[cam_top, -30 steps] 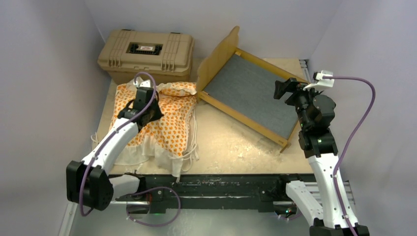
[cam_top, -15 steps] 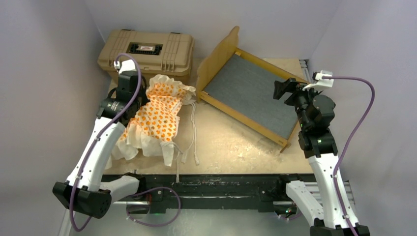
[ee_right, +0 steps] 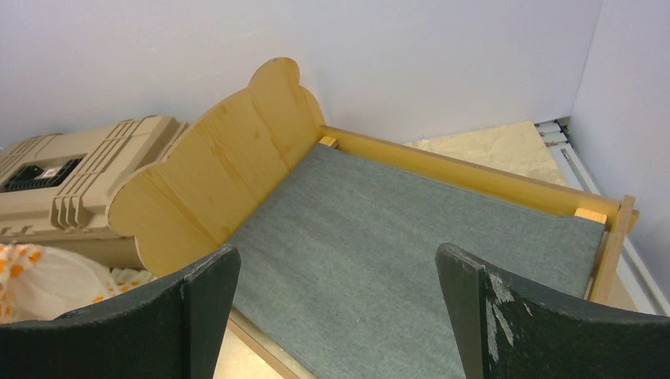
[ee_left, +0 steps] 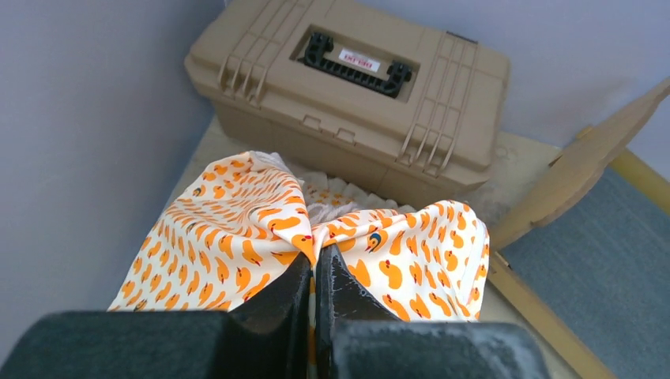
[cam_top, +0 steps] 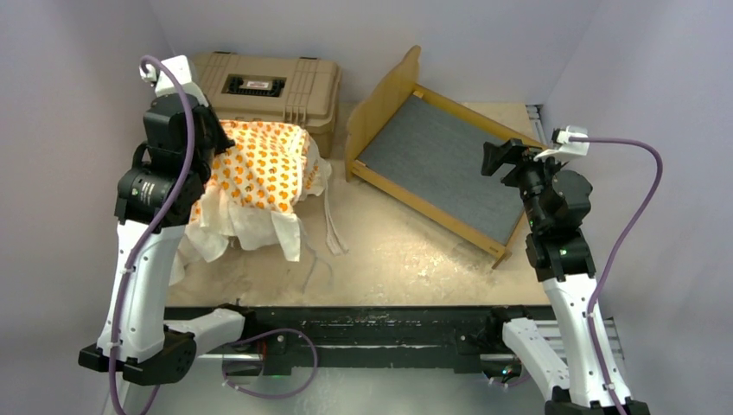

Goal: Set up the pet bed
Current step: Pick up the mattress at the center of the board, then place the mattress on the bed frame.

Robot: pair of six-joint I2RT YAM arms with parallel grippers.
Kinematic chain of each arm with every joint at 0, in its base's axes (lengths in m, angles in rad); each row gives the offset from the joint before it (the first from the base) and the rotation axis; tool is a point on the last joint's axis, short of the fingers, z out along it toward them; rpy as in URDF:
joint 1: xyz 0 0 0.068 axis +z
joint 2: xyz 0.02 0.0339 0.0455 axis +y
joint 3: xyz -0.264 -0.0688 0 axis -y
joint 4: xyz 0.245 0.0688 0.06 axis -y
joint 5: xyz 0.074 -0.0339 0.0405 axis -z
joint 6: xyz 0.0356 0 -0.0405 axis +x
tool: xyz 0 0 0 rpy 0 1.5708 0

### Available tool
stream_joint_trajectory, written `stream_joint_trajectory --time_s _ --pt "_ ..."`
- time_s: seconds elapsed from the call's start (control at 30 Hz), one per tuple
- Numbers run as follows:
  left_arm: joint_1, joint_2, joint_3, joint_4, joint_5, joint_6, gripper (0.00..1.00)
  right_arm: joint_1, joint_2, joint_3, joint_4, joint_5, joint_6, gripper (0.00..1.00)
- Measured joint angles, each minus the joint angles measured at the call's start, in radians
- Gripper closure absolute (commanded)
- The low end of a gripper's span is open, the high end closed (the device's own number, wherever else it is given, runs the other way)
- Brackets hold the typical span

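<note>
**Cushion pinched at the left, frame lying at the right**

The left gripper [ee_left: 314, 257] has its two black fingers [ee_left: 276, 304] pressed together on a gathered fold of the white-ruffled mattress cushion [ee_left: 237, 229], printed with orange ducks. The fabric bunches at the pinch and spreads to either side. In the top view the cushion hangs from the gripper in front of the tan plastic hard case [cam_top: 264, 86]; its white ruffle [cam_top: 251, 226] and thin cords [cam_top: 331, 220] reach down to the pale table [cam_top: 406, 259] (how much rests there I cannot tell). The small light-wood bed frame [cam_top: 423, 208] lies close by to the right, set at an angle; its scalloped headboard [cam_top: 380, 99] stands upright at the end nearest the case; its grey base [cam_top: 432, 160] faces up. The right gripper [ee_right: 338, 264] hovers at the frame's foot end, fingers spread wide, holding nothing.
</note>
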Motion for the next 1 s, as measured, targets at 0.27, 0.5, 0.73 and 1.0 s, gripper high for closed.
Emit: stream_joint_trajectory --time_s 0.27,0.5,0.73,1.0 --pt "0.0 0.045 0.06 0.023 0.164 0.041 1.0 0.001 -0.004 0.0 0.004 -0.014 0.0 0.01" --pt "0.0 0.152 0.082 0.09 0.421 0.04 1.0 0.001 -0.005 0.0 0.004 -0.018 0.0 0.01" --pt "-0.038 0.23 0.13 0.246 0.632 -0.038 1.0 0.001 -0.013 0.001 0.0 -0.005 0.0 0.01" --pt "-0.28 0.415 0.333 0.344 0.694 -0.067 1.0 0.002 -0.004 0.034 -0.039 0.062 0.001 0.01"
